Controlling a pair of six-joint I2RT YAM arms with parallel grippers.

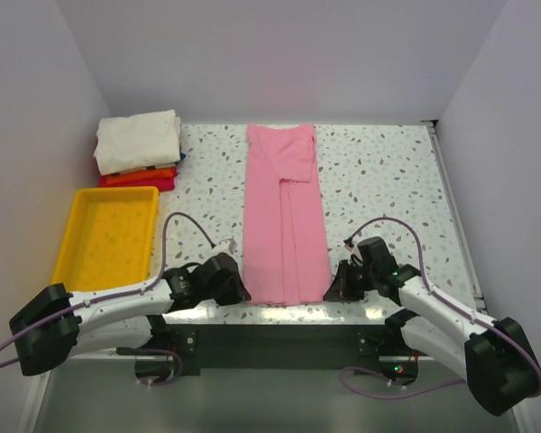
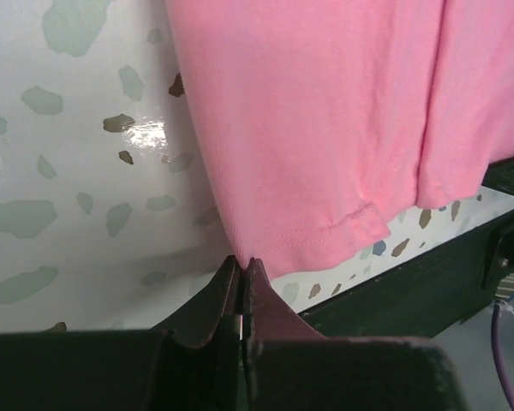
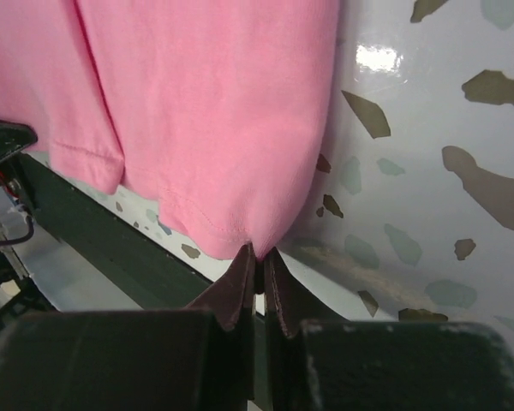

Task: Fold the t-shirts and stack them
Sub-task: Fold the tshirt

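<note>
Matt cloth on a glossy table
I saw the pink t-shirt as smooth, matt knit cloth with a stitched hem; the speckled, stone-look table shone with glare; the yellow tray looked like smooth plastic; the dark jaws were matt and hard; the stacked t-shirts were soft, rumpled cloth.

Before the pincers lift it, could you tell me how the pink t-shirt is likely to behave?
Probably floppy: the pink t-shirt lies flat in soft lengthwise folds, so it would likely sag between the left pincer and right pincer, each pinching a near corner. Likely light, being thin cloth. The folded layers may slip open, since only corners are held.
</note>
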